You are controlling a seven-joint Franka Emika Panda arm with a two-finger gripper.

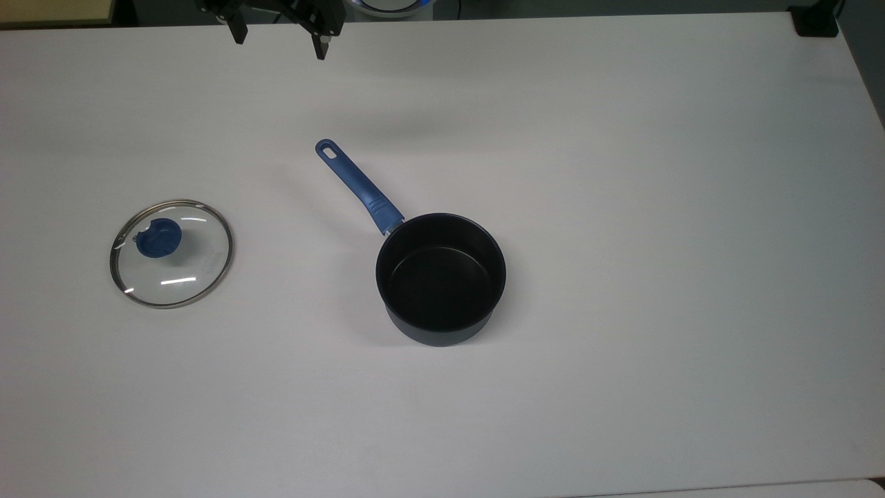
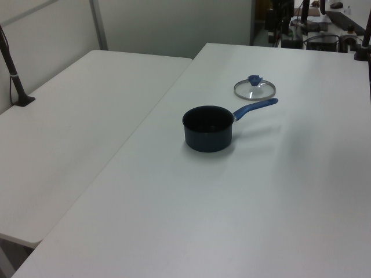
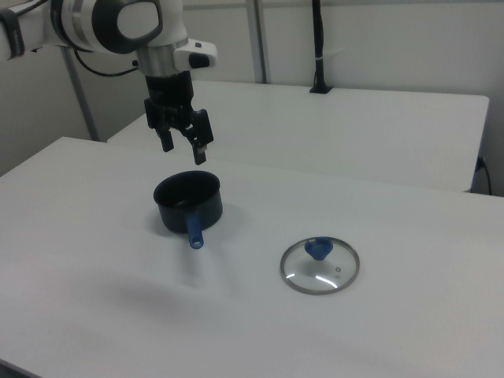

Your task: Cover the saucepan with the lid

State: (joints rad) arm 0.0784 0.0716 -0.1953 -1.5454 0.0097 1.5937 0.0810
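Observation:
The lid (image 1: 171, 253), clear glass with a steel rim and a blue knob (image 1: 159, 238), lies flat on the white table (image 1: 657, 173) at the top view's left. The saucepan (image 1: 440, 277) stands upright mid-table, dark and empty, its long blue handle (image 1: 359, 185) pointing toward the top view's upper left. My gripper (image 1: 279, 40) hangs open and empty at the table's far edge, well above the surface. In the right view the gripper (image 3: 184, 150) hovers above the saucepan (image 3: 187, 206), with the lid (image 3: 320, 264) off to the right. In the left view the lid (image 2: 254, 88) lies just behind the saucepan (image 2: 208, 127).
A second white table (image 2: 69, 116) adjoins along a seam. A black post on a clamp (image 3: 319, 47) stands on that table's far edge. Another black clamp (image 1: 816, 21) sits at the top view's upper right corner.

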